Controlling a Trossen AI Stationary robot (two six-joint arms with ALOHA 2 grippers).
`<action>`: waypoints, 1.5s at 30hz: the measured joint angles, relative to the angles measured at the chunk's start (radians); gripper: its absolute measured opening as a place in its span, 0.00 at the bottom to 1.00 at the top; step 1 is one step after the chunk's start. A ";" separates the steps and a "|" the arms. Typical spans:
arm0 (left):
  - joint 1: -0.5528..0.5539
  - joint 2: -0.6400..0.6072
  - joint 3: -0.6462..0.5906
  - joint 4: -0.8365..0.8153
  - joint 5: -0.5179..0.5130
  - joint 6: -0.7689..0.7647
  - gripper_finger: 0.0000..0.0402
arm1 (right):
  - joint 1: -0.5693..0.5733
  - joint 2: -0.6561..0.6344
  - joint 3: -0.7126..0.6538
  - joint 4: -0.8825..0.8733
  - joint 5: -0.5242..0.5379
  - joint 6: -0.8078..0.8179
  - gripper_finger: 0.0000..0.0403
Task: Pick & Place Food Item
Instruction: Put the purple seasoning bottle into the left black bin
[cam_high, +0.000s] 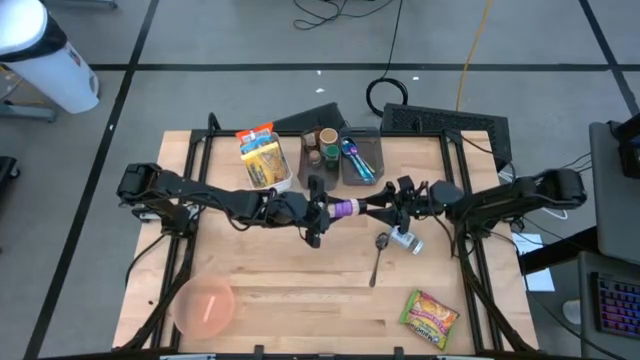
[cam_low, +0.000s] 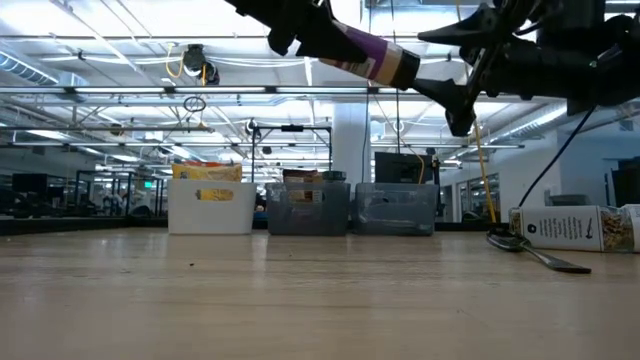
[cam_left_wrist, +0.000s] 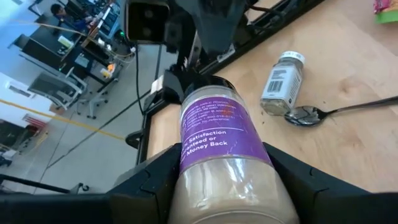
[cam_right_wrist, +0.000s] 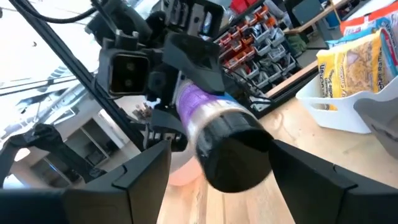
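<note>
A purple-labelled jar (cam_high: 346, 208) with pale powder and a black lid lies horizontal in mid-air above the surface (cam_high: 300, 290), held in the left hand (cam_high: 318, 212).

Even overhead lighting; soft shadows on table (cam_high: 300, 270). Low view: bright ceiling lights, backlit arms dark. Right wrist view: jar (cam_right_wrist: 224, 140) lid blurred, window glare behind.
</note>
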 joint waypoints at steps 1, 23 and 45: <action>0.000 0.000 0.000 0.003 0.000 0.001 0.47 | 0.000 0.015 0.000 0.015 0.000 0.004 0.65; -0.011 0.002 -0.002 0.076 0.004 0.036 0.46 | -0.051 0.215 0.067 0.225 -0.069 -0.002 0.65; -0.014 0.001 -0.002 0.074 -0.043 0.056 0.46 | -0.051 0.216 0.100 0.227 -0.161 0.038 0.62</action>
